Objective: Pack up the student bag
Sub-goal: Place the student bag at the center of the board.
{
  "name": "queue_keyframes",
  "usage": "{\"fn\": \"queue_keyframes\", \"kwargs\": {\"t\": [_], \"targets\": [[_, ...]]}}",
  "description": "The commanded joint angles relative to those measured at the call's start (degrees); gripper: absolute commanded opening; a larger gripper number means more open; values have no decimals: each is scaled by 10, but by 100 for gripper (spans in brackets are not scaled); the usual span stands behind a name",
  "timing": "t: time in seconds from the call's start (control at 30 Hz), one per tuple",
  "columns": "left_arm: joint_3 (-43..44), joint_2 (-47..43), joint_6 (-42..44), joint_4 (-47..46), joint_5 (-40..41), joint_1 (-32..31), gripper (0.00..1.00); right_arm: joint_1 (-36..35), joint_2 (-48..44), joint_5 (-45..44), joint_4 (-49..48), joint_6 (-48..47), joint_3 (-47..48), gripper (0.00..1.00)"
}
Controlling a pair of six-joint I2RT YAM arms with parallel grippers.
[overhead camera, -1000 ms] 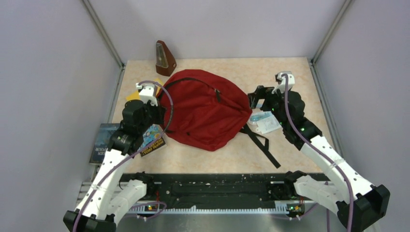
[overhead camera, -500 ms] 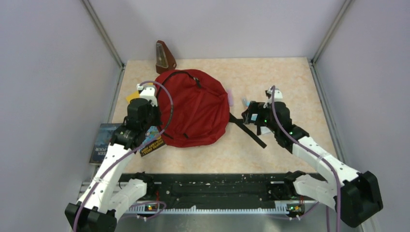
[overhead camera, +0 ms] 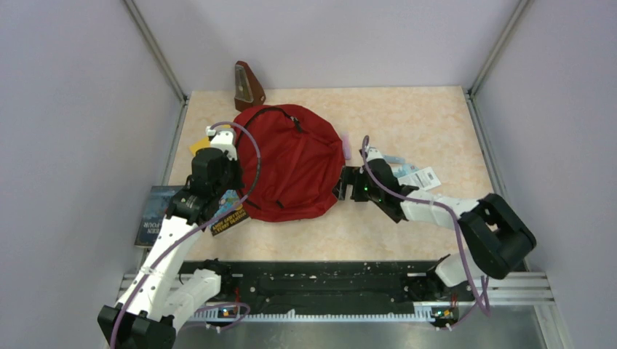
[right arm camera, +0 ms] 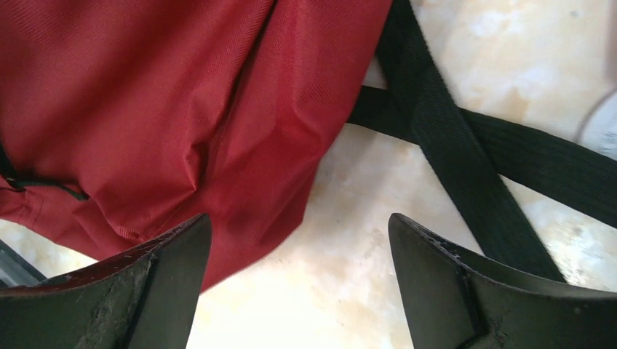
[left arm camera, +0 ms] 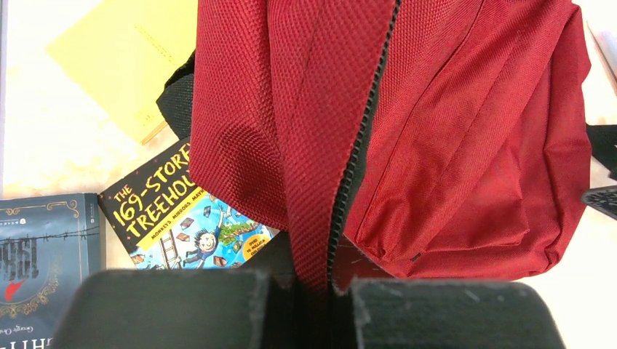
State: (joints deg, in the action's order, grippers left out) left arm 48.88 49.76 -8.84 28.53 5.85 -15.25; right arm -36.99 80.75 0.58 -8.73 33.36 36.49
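Left hand (left arm camera: 305, 294), mine: clamped shut on a zipper fold of the student bag (overhead camera: 291, 163), which lies on the table (overhead camera: 422, 116). Alongside: yellow notebook (left arm camera: 124, 65); book (left arm camera: 182, 218) lettered "169-STORE… TREEHOU…"; dark book (left arm camera: 36, 247); metronome (overhead camera: 247, 87). Right hand (right arm camera: 298, 251): spread wide, holding nothing, at the bag's edge beside black straps (right arm camera: 444, 131).

Left gripper (left arm camera: 305, 289) pinched on bag (left arm camera: 451, 145), right gripper (right arm camera: 298, 227) spread wide — arm stretched leftward
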Motion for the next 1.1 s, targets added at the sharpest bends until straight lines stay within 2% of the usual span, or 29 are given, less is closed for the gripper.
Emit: {"fn": "queue_keyframes", "kwargs": {"t": [0.0, 0.07, 0.23, 0.27, 0.43, 0.47, 0.67, 0.83, 0.97, 1.07], "targets": [[20, -11, 10, -48, 3, 2, 0, -14, 53, -2, -81, 34, 42, 88], [20, -9, 10, -49, 2, 1, 0, -14, 75, -4, -84, 33, 55, 83], [21, -7, 10, -48, 0, 1, 0, -14, 124, -29, -109, 18, 79, 79], [20, -8, 10, -48, 1, 1, 0, -14, 145, -34, -99, 15, 90, 73], [20, -5, 13, -46, 11, 1, 0, -14, 170, -32, -38, -19, 149, 3], [20, -5, 13, -46, 12, 1, 0, -14, 156, -37, -32, -22, 148, 0], [22, 1, 11, -38, 36, 1, 0, -15, 26, -81, 51, -43, 131, 0], [30, 19, 10, -25, 44, 1, 0, -18, -81, -120, 130, -45, 76, 0], [31, 33, 10, -20, 38, 1, 0, -23, -111, -173, 216, -18, 33, 0], [37, 54, 10, -10, 41, 1, 0, -31, -137, -176, 239, 12, -7, 0]]}}
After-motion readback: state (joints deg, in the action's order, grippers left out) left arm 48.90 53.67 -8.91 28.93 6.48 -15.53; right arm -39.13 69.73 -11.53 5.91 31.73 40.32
